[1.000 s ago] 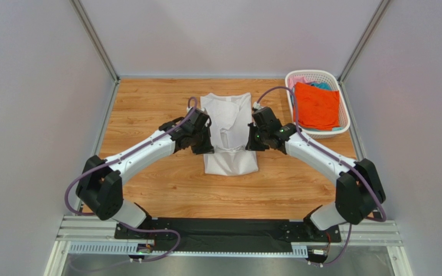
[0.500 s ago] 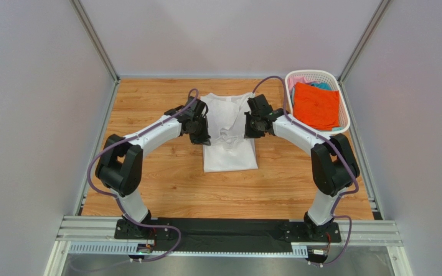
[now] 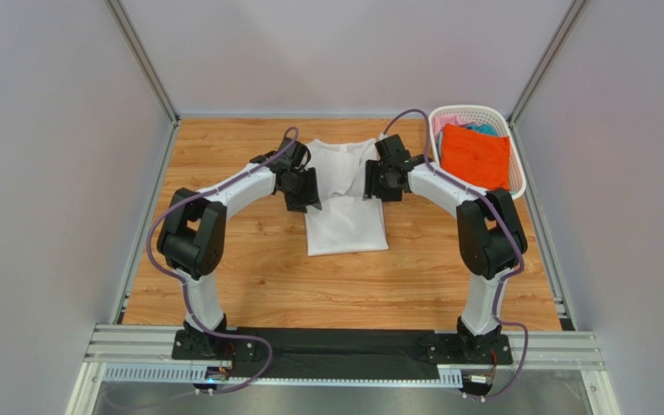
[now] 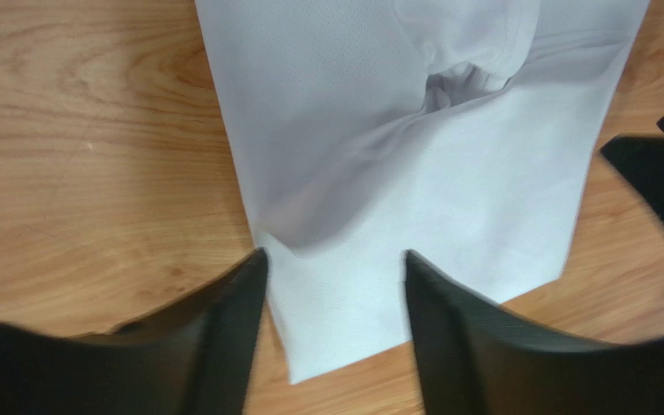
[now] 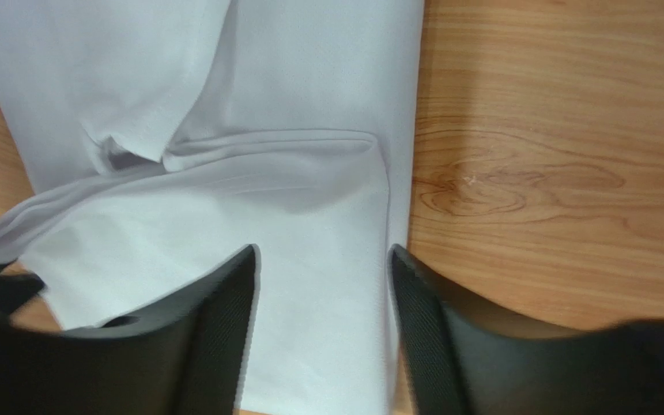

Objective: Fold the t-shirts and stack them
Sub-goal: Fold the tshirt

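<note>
A plain white t-shirt lies folded into a long rectangle mid-table, its upper half creased. My left gripper stands open at the shirt's left edge. In the left wrist view its gripper hovers over the white cloth holding nothing. My right gripper is open at the shirt's right edge. The right wrist view shows that gripper spread above the cloth, also empty. An orange t-shirt fills the basket, with pink and teal cloth behind it.
The white lattice basket stands at the back right corner of the wooden table. Grey walls close in the left, right and far sides. Both arms arch inward over the table's middle.
Both grippers moved toward the far side along the white shirt, then went from shut to open and let go of the cloth. The shirt now lies flatter.
</note>
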Robot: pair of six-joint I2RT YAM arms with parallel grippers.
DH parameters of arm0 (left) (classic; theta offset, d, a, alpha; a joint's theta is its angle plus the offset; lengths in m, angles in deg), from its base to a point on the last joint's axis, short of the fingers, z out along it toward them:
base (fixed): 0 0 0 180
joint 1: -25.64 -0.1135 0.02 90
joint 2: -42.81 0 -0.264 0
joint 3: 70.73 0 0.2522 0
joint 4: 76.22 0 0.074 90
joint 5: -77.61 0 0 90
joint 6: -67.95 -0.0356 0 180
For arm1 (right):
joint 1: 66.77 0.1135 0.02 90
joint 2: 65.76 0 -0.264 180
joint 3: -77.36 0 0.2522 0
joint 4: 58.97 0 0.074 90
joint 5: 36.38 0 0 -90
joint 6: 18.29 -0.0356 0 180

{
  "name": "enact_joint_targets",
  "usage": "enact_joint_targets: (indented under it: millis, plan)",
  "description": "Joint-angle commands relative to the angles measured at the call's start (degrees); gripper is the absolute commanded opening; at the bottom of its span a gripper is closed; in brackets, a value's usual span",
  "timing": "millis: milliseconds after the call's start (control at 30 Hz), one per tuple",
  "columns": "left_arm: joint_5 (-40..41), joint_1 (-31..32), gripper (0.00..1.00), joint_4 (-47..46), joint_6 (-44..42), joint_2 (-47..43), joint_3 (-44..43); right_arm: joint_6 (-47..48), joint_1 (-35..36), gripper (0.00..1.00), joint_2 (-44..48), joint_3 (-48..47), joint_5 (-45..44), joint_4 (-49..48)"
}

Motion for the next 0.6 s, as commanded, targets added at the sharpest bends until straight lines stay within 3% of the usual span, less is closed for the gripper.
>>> enact_joint_targets:
  millis: [0, 67, 100, 400, 567]
  plan:
    - [-2.19, -0.2, 0.74, 0.55, -0.9, -1.59, -2.49, 1.21, -0.34, 1.0, 1.32, -2.55, 0.37, 0.67]
    - [-2.19, -0.11, 0.96, 0.47, -0.46, -3.87, -0.39, 0.95, -0.34, 1.0, 3.85, -0.44, 0.28, 0.77]
    - [-2.1, -0.2, 1.0, 0.47, -0.46, -4.75, 1.36, 0.6, -0.34, 1.0, 5.09, 0.61, 0.37, 0.68]
    - [-2.1, 1.81, 1.0, -1.72, 2.96, -19.95, 19.98, -2.74, -0.16, 1.0, 22.3, 22.47, 6.77, -3.01]
    - [-4.56, 4.19, 1.0, -6.55, 6.66, -23.56, 28.88, -4.05, -0.08, 1.0, 26.28, 29.27, 8.1, -4.32]
